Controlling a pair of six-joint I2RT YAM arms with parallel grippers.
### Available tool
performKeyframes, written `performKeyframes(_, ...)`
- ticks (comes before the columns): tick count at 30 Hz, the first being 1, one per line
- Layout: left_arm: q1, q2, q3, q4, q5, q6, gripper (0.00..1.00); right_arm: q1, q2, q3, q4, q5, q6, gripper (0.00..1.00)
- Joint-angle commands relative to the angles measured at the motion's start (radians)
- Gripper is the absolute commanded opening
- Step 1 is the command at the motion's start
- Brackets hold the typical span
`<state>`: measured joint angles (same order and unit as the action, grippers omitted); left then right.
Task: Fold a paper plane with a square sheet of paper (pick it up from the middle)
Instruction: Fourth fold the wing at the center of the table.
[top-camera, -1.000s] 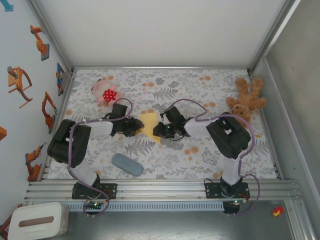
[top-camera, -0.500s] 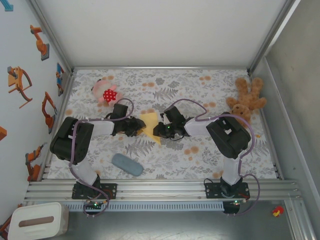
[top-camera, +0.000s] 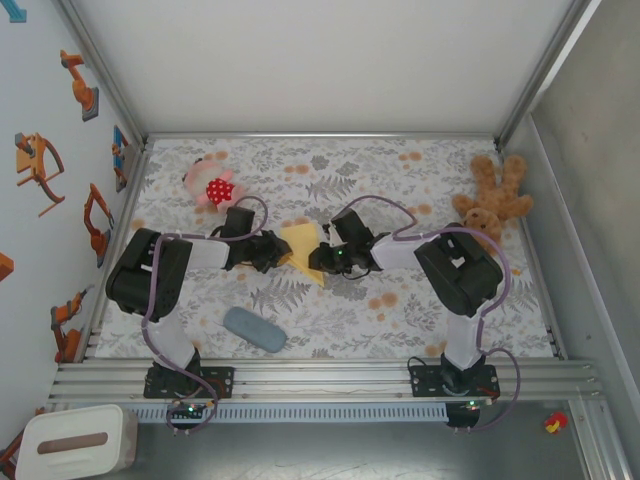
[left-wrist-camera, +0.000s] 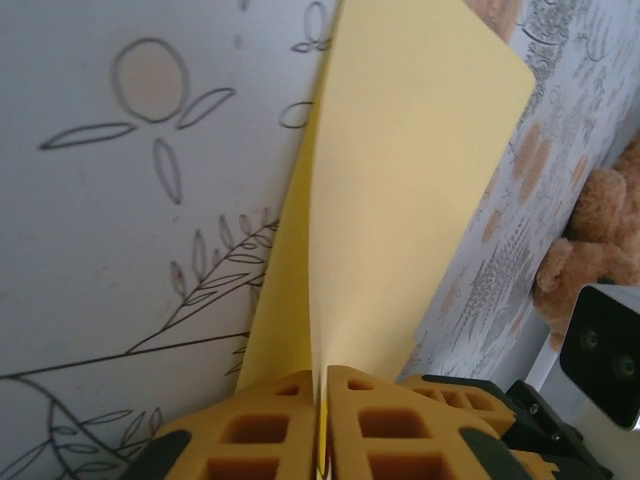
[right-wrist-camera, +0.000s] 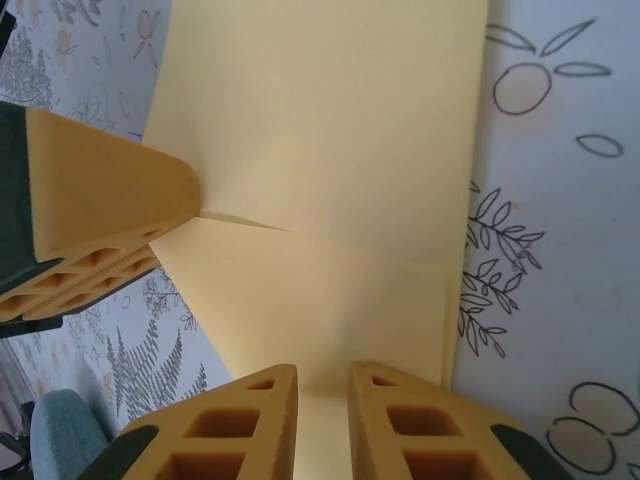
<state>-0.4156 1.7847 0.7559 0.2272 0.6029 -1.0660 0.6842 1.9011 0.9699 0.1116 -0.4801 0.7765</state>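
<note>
Two sets of jaws meet on one thin square sheet of paper (top-camera: 300, 250), which sits at the middle of the bench (top-camera: 400, 170) between the arms, part of it raised off the surface. On the left, the left jaws are pressed together on the sheet's edge, their ribbed yellow fingers (left-wrist-camera: 270, 425) showing no gap but the paper itself. A sideways pull from that pinch could tear the sheet or drag in a stray crease, since paper this thin buckles readily. The sheet bows, and in the right wrist view a soft fold line runs across it from the left pinch, so a slanted fold may set where a straight one is wanted. On the right, the right jaws stand narrow, fingers (right-wrist-camera: 230, 420) a slit apart with paper running into the slit. Whether they press it I cannot tell; if not, the sheet hangs from one pinch and may swing or slip. The fingers work close together and could knock each other. As to materials, the pink plush toy (top-camera: 210, 185) looks soft and lumpy, the grey-blue pad (top-camera: 254, 328) smooth and oblong with rounded ends, the paper matte, plain yellow and flat-sided, the brown teddy bear (top-camera: 492, 200) shaggy. The bench cover is flat, printed with grey leaves and orange blooms.
</note>
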Motion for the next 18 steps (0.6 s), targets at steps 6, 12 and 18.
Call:
performKeyframes(6,-0.004,-0.048,0.006,0.009,-0.008,-0.03,0.03,-0.006,-0.147,0.038,-0.163,0.194,-0.212,0.34)
performKeyframes(12,-0.041,-0.113,0.044,-0.079,-0.103,-0.065,0.03,0.073,-0.221,0.042,-0.253,0.478,-0.369,0.35)
performKeyframes(18,-0.067,-0.134,0.077,-0.146,-0.16,-0.105,0.03,0.187,-0.227,0.033,-0.196,0.57,-0.474,0.33)
